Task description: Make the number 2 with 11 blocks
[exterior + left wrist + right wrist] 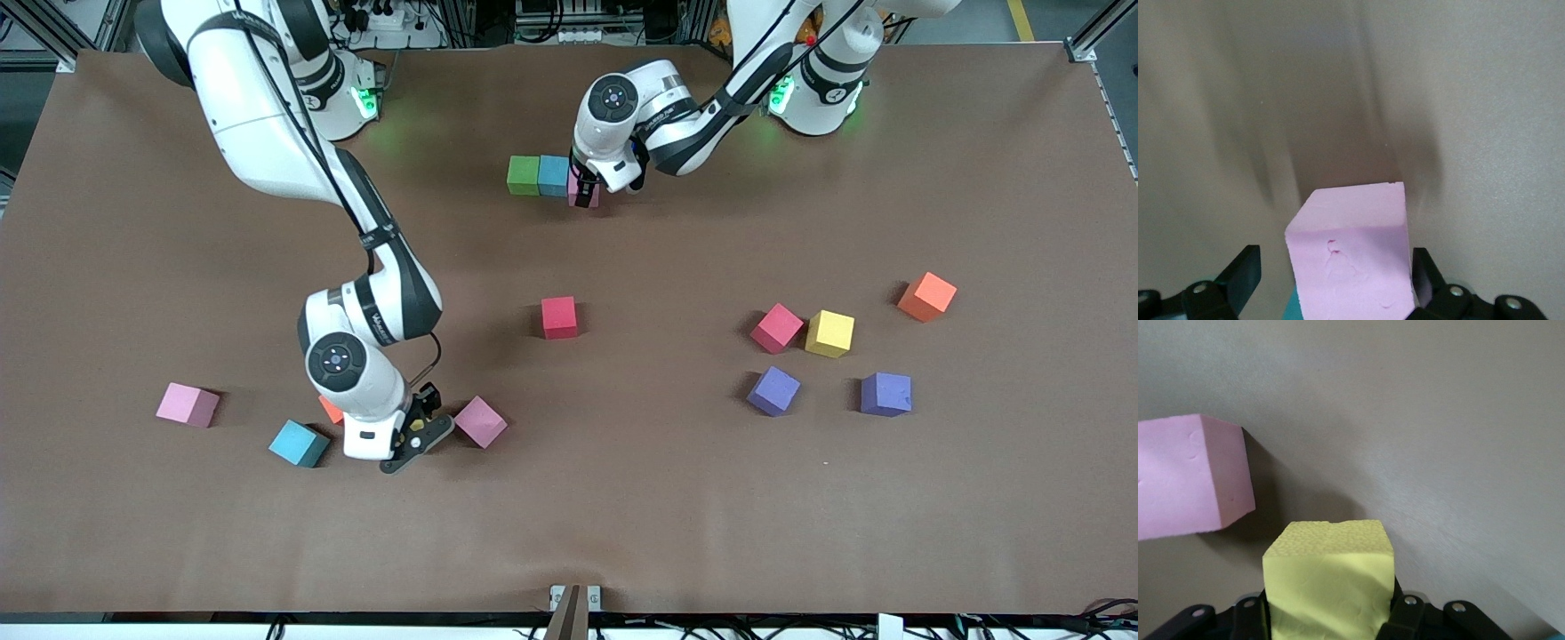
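A green block (524,175), a light blue block (553,175) and a pink block (590,196) stand in a row near the robots' bases. My left gripper (585,191) is down over that pink block (1351,253), open, with one finger (1245,273) clear of it; the light blue block (1293,308) peeks out beside it. My right gripper (413,436) is low over the table toward the right arm's end, shut on a yellow block (1328,580). Another pink block (480,420) (1185,477) lies right beside it.
Loose blocks lie around: blue (299,444), a half-hidden orange one (331,409) and pink (188,404) by the right gripper, red (559,317) mid-table. Toward the left arm's end lie red (776,328), yellow (829,333), orange (926,296) and two purple (773,391) (885,395).
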